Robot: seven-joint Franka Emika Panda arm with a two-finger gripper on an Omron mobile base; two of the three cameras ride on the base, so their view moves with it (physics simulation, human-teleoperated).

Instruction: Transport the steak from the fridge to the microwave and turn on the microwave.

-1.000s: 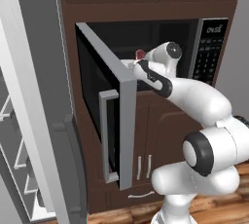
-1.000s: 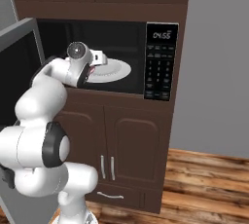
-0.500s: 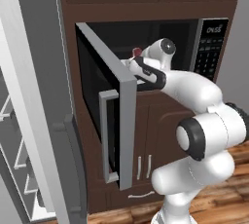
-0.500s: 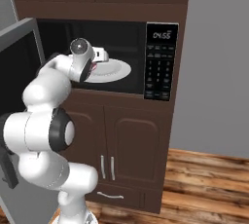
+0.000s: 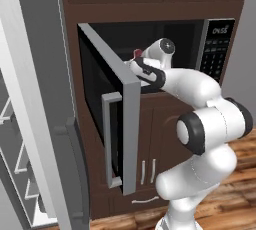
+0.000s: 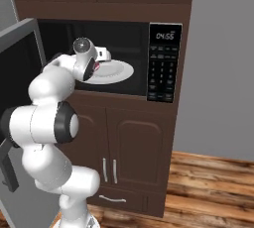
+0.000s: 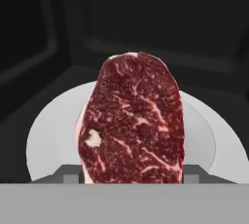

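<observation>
Arm reached deeper; hand (image 7: 131,181) clamps marbled red steak (image 7: 132,121) above the microwave's (image 6: 163,63) round white plate (image 7: 48,135).

Steak (image 7: 133,123) deep red with white marbling and a paler edge, turntable plate (image 6: 119,71) pale grey-white, microwave (image 6: 163,63) black with silver-framed door, cabinets (image 6: 134,147) dark brown, floor (image 6: 213,187) reddish wood planks, fridge (image 5: 35,99) light grey.

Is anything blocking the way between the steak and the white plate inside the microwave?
Nothing visible does. The microwave door is swung open, and the pincer holds the steak right over the bare white plate inside.
</observation>
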